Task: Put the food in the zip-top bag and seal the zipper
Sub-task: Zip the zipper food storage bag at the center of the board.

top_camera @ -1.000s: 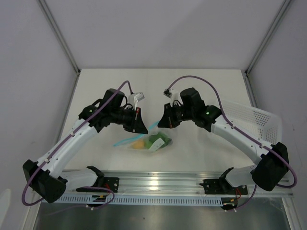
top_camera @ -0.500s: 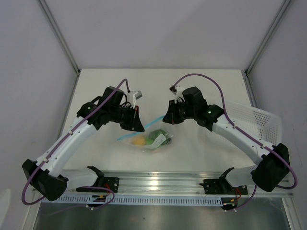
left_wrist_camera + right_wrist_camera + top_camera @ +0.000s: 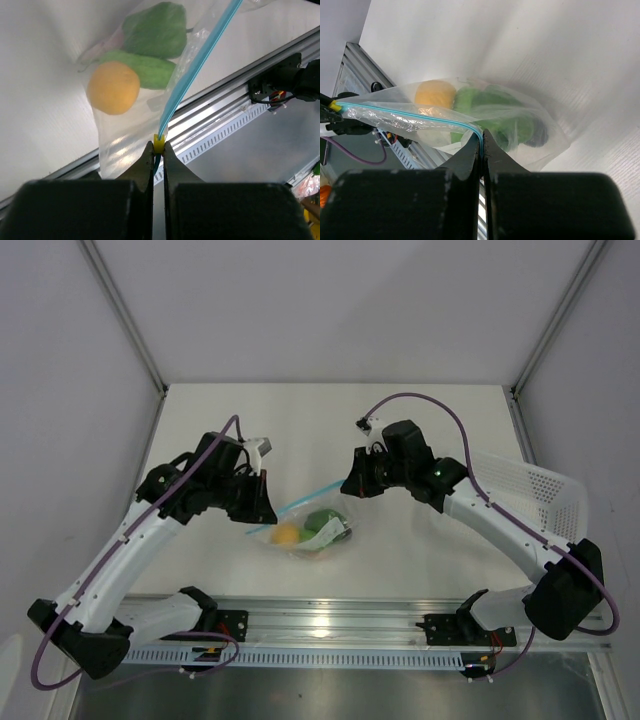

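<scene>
White table; top view hides yellow zipper slider inside left pincer.

fingers pinching zipper, food inside bag

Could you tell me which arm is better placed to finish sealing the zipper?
Probably left: the left gripper is shut on the yellow slider at one end of the zipper, while the right gripper just pinches its other end, anchoring the zip-top bag.
</scene>
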You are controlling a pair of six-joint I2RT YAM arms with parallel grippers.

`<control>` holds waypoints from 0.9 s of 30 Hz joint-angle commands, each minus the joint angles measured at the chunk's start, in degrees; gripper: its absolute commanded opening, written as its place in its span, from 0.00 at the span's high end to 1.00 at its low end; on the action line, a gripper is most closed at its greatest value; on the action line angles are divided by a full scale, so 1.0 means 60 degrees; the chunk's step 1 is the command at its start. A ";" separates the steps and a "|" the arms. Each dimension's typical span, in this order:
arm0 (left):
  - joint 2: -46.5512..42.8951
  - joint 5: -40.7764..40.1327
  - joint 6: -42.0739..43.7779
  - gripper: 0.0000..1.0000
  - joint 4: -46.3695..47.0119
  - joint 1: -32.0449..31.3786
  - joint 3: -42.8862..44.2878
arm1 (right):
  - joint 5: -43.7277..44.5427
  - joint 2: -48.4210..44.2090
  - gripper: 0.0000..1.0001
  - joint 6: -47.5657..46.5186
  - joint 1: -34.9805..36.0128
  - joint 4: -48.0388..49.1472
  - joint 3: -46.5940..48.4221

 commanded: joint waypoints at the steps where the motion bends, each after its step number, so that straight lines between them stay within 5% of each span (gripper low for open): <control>1: -0.0361 -0.0902 -0.0593 0.97 -0.1548 0.0058 -0.0004 | 0.0773 0.0088 1.00 -0.0079 -0.0316 0.0012 0.0039; 21: -0.1284 -0.1415 -0.1443 0.97 -0.2545 0.0058 -0.0077 | 0.0246 0.0527 1.00 -0.0108 -0.0038 0.0232 0.0317; 24: -0.1313 -0.1138 -0.1341 0.92 -0.2356 0.0058 -0.0150 | -0.0076 0.0761 1.00 -0.0137 0.0065 0.0349 0.0449; 27: -0.1576 -0.1268 -0.1239 0.74 -0.1990 0.0058 -0.0253 | -0.0486 0.1113 1.00 -0.0166 0.0079 0.0291 0.0769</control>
